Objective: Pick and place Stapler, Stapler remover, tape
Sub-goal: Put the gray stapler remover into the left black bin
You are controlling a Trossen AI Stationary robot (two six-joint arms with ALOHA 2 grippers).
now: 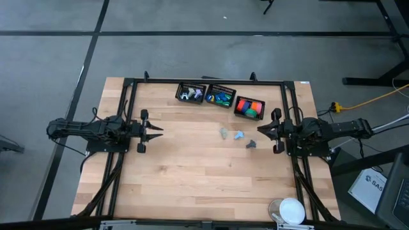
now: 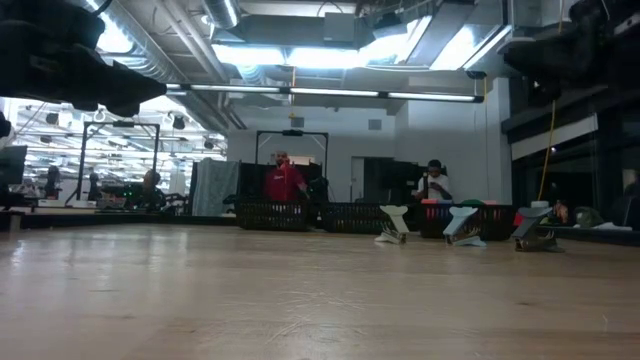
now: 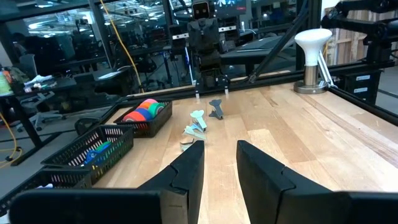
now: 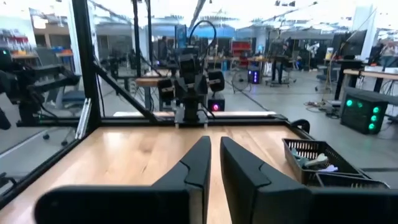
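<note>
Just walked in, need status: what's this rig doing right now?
Nothing is being handled. The left gripper and right gripper hover at opposite sides of the table, facing each other, both empty; left jaws slightly apart, right jaws nearly closed. Three small claw-shaped pieces lie loose mid-table, nearer the right arm. Three black baskets along the far edge hold sorted items: pale pieces, blue-green ones, orange-red ones. A white lamp-like object sits at the near right corner.

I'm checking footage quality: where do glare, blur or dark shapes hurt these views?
Low view: ceiling lights blow out, the near table is soft, and the arms are black silhouettes. Left wrist view: the left gripper is dark and blurred while the three claw-shaped pieces stay readable. High view: evenly lit, but the baskets show little detail.
</note>
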